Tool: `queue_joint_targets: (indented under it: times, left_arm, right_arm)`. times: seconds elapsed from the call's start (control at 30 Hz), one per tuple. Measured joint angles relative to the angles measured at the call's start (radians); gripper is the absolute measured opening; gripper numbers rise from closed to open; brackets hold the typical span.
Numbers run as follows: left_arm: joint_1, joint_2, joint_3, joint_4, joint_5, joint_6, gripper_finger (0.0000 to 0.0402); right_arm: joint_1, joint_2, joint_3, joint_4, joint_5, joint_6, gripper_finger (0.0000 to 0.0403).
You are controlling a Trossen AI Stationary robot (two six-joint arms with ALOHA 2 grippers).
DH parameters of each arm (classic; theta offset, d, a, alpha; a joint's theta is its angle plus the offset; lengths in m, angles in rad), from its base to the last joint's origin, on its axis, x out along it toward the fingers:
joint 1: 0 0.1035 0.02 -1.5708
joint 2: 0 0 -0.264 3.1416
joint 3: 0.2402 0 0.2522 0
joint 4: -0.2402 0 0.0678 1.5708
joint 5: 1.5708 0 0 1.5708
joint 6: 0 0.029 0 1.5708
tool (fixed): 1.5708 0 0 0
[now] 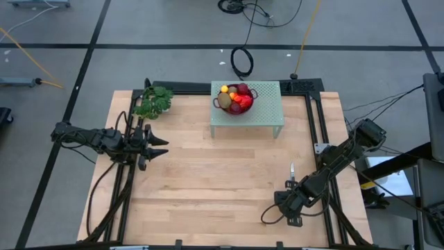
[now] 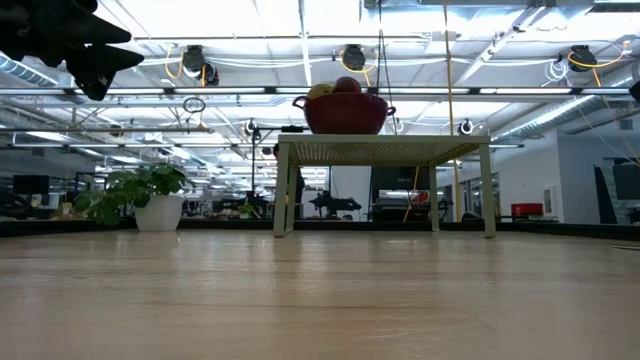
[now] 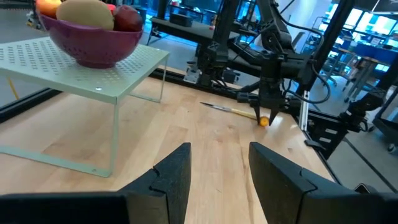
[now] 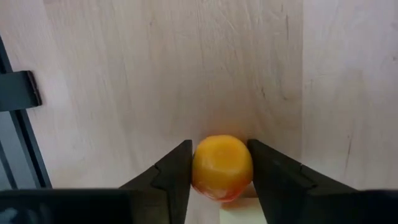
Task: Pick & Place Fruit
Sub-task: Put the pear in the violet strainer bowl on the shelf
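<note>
Right gripper (image 4: 221,171): jaws pressed on a small orange fruit (image 4: 222,167) between them, at the surface (image 4: 155,74).
Left gripper (image 3: 219,171): jaws apart, empty.

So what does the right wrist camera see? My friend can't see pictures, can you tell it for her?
A small orange fruit sits between the two dark fingers of the right pincer, which point down at the pale wooden table. The fingers stand close on either side of the fruit. A dark metal frame runs along one edge.
</note>
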Motion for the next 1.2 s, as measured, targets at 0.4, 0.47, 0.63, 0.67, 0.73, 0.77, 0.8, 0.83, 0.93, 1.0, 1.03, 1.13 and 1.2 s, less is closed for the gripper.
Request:
queue_joint_targets:
  times: [0.4, 0.47, 0.63, 0.67, 0.73, 0.77, 0.8, 0.83, 0.93, 1.0, 1.03, 1.13, 1.2]
  left_arm:
    - [0.0, 0.0, 0.0, 0.0, -0.002, 0.0, 0.0161]
    - [0.0, 0.0, 0.0, 0.0, -0.002, 0.0, 0.0161]
    - [0.0, 0.0, 0.0, 0.0, -0.002, 0.0, 0.0161]
    - [0.0, 0.0, 0.0, 0.0, -0.002, 0.0, 0.0161]
    - [0.0, 0.0, 0.0, 0.0, -0.002, 0.0, 0.0161]
    - [0.0, 0.0, 0.0, 0.0, -0.002, 0.0, 0.0161]
    - [0.0, 0.0, 0.0, 0.0, -0.002, 0.0, 0.0161]
    - [0.0, 0.0, 0.0, 0.0, -0.002, 0.0, 0.0161]
    - [0.0, 0.0, 0.0, 0.0, -0.002, 0.0, 0.0161]
    - [0.0, 0.0, 0.0, 0.0, -0.002, 0.0, 0.0161]
    - [0.0, 0.0, 0.0, 0.0, -0.002, 0.0, 0.0161]
    - [0.0, 0.0, 0.0, 0.0, -0.002, 0.0, 0.0161]
    - [0.0, 0.0, 0.0, 0.0, -0.002, 0.0, 0.0161]
  right_arm:
    - [-0.011, 0.0, -0.001, 0.003, -0.005, 0.023, 0.012]
    - [-0.021, -0.003, -0.002, 0.006, -0.007, 0.029, 0.0119]
    - [-0.059, -0.025, -0.005, 0.042, 0.001, 0.029, 0.0113]
    - [-0.069, -0.033, -0.004, 0.05, 0.004, 0.03, 0.0113]
    - [-0.085, -0.053, -0.004, 0.056, 0.023, 0.029, 0.0114]
    - [-0.094, -0.063, -0.004, 0.07, 0.032, 0.028, 0.0115]
    - [-0.104, -0.075, -0.004, 0.086, 0.049, 0.026, 0.0115]
    - [-0.115, -0.09, -0.004, 0.097, 0.068, 0.023, 0.0115]
    - [-0.151, -0.133, -0.004, 0.14, 0.141, 0.018, 0.0113]
    - [-0.173, -0.165, -0.004, 0.168, 0.196, 0.017, 0.0113]
    - [-0.186, -0.183, -0.004, 0.186, 0.226, 0.016, 0.0113]
    - [-0.225, -0.23, -0.003, 0.255, 0.326, 0.002, 0.0114]
    - [-0.252, -0.259, -0.003, 0.316, 0.399, -0.026, 0.0114]
